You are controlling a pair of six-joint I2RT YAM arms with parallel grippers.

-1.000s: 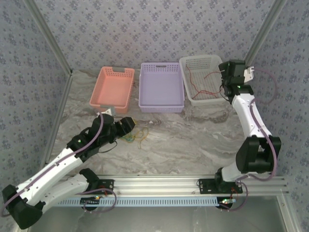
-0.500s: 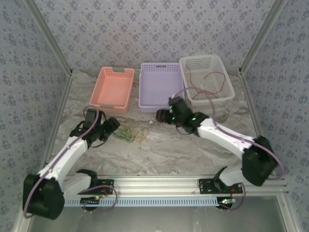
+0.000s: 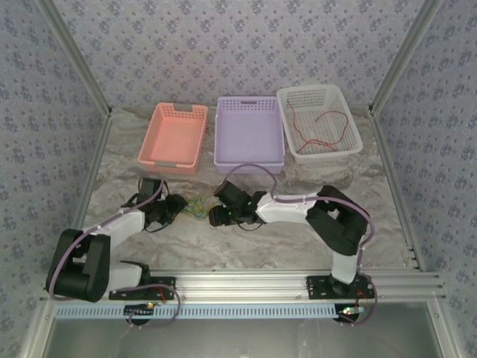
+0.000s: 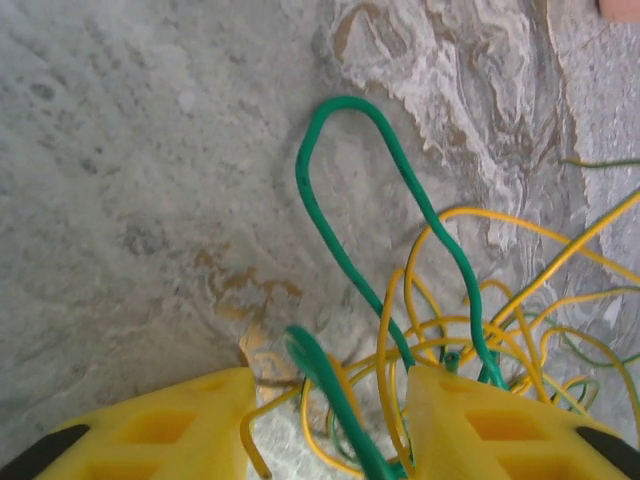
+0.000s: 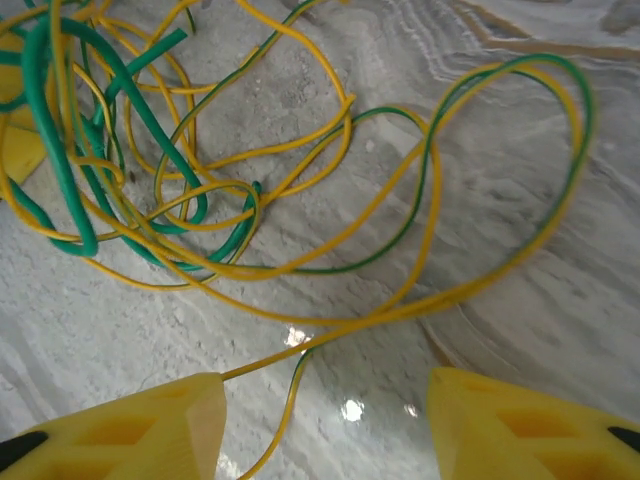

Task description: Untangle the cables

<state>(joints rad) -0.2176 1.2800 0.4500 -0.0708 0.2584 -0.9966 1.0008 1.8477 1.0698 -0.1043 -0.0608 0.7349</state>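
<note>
Glossy green and yellow cables (image 4: 345,100) loop loosely between both part-open jaws, nothing gripped.

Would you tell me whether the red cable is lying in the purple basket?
No, the red cable lies in the white basket, which stands to the right of the purple basket.

No writing, label, brand or number can be read on the baskets (image 3: 175,138), the cables (image 3: 197,207) or the arms (image 3: 287,207).
</note>
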